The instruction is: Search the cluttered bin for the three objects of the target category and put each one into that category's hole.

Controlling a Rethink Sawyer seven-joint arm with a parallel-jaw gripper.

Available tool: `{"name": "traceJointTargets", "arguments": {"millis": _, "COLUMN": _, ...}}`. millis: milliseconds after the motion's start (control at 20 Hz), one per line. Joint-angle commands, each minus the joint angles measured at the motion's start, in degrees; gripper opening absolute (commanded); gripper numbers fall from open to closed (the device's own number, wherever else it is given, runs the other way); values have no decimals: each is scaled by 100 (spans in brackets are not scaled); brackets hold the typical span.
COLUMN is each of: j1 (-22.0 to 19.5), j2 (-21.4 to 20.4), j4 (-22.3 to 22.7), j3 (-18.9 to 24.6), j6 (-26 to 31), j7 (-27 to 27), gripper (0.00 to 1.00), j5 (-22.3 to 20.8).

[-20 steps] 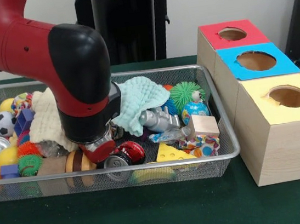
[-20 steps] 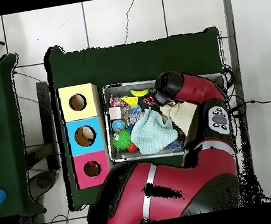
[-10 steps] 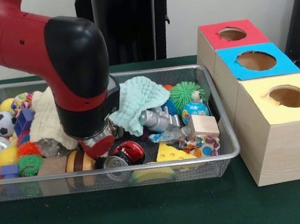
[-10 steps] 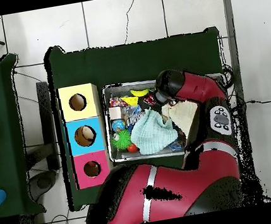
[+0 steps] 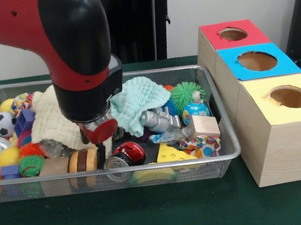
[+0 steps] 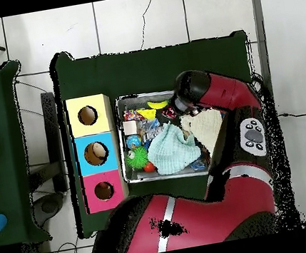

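All the fabric is in the bin [image 5: 231, 154]: the cream cloth [image 5: 49, 123], the mint cloth [image 5: 141, 102] and the speckled piece [image 5: 202, 147]. The gripper [image 5: 99, 133] sits low beside the cream cloth; I cannot tell its grip. Judging by this, one object already lies in the blue-topped box.

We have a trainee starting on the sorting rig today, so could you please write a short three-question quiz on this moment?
1. True or false: the cream cloth lies inside the wire bin.
2. Which box stands nearest the front camera? A red-topped; B blue-topped; C yellow-topped.
3. Fill in: the mint-green cloth lies to the picture-right of the arm's ____ wrist housing in the front view.

Key: 1 true; 2 C; 3 black.
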Motion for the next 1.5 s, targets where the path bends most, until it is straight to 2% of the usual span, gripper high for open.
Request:
{"name": "traceJointTargets", "arguments": {"millis": 50, "j1": 120, "j2": -43, "j4": -398, "j3": 312, "j6": 723, "j7": 659, "gripper": 100, "j5": 82}}
{"name": "traceJointTargets", "arguments": {"millis": 400, "j1": -20, "j2": 500, "j4": -846, "j3": 315, "j6": 224, "j7": 562, "gripper": 100, "j5": -41}}
{"name": "traceJointTargets", "arguments": {"millis": 600, "j1": -206, "j2": 876, "j4": -1183, "j3": 497, "j6": 5, "j7": 176, "gripper": 100, "j5": -121}}
{"name": "traceJointTargets", "arguments": {"millis": 700, "j1": -313, "j2": 1024, "j4": -1349, "j3": 605, "j6": 68, "j7": -78, "gripper": 100, "j5": -145}}
{"name": "traceJointTargets", "arguments": {"millis": 850, "j1": -416, "j2": 1032, "j4": -1363, "j3": 827, "j6": 313, "j7": -621, "gripper": 100, "j5": -198}}
{"name": "traceJointTargets", "arguments": {"millis": 1050, "j1": -354, "j2": 711, "j4": -945, "j3": 976, "j6": 211, "j7": -1153, "gripper": 100, "j5": -408}}
{"name": "traceJointTargets", "arguments": {"millis": 1350, "j1": -164, "j2": 112, "j4": 32, "j3": 973, "j6": -354, "j7": -701, "gripper": 100, "j5": -531}}
{"name": "traceJointTargets", "arguments": {"millis": 1500, "j1": -93, "j2": -58, "j4": 128, "j3": 930, "j6": -259, "j7": -657, "gripper": 100, "j5": -644}}
